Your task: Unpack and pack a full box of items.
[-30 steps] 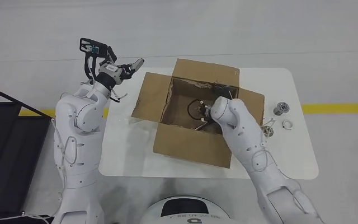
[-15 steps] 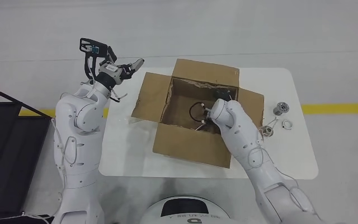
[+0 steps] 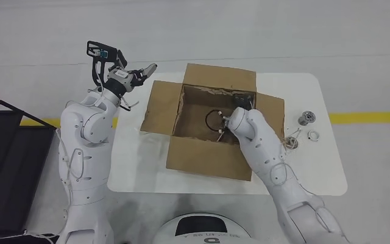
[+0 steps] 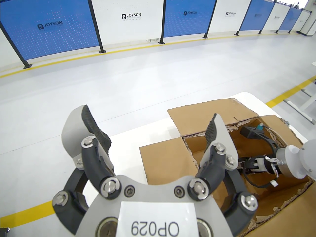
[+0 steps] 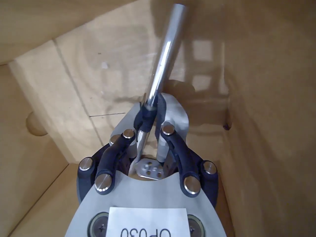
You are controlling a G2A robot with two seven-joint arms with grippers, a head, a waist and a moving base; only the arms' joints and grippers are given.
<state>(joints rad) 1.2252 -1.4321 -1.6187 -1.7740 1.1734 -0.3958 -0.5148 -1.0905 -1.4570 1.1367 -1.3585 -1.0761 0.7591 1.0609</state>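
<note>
An open cardboard box (image 3: 198, 155) stands mid-table with its flaps spread. My right arm (image 3: 244, 125) dips into it. Inside the box (image 5: 61, 75), my right gripper (image 5: 150, 108) is shut on a shiny metal rod (image 5: 165, 50), which sticks out past the fingertips towards a box wall. My left gripper (image 3: 144, 72) hangs open and empty in the air past the table's left far corner. In its own view the left gripper (image 4: 153, 129) looks across at the box (image 4: 217, 112) and the right arm (image 4: 293, 156).
Three small metal parts lie on the table right of the box: a spool (image 3: 306, 117), a ring (image 3: 313, 135) and another piece (image 3: 292, 142). A black cable loop (image 3: 213, 119) shows inside the box. A black frame (image 3: 18, 152) stands left of the table.
The box has slid slightly to the left, and the right arm has shifted a little inside it. The left arm has kept still.
</note>
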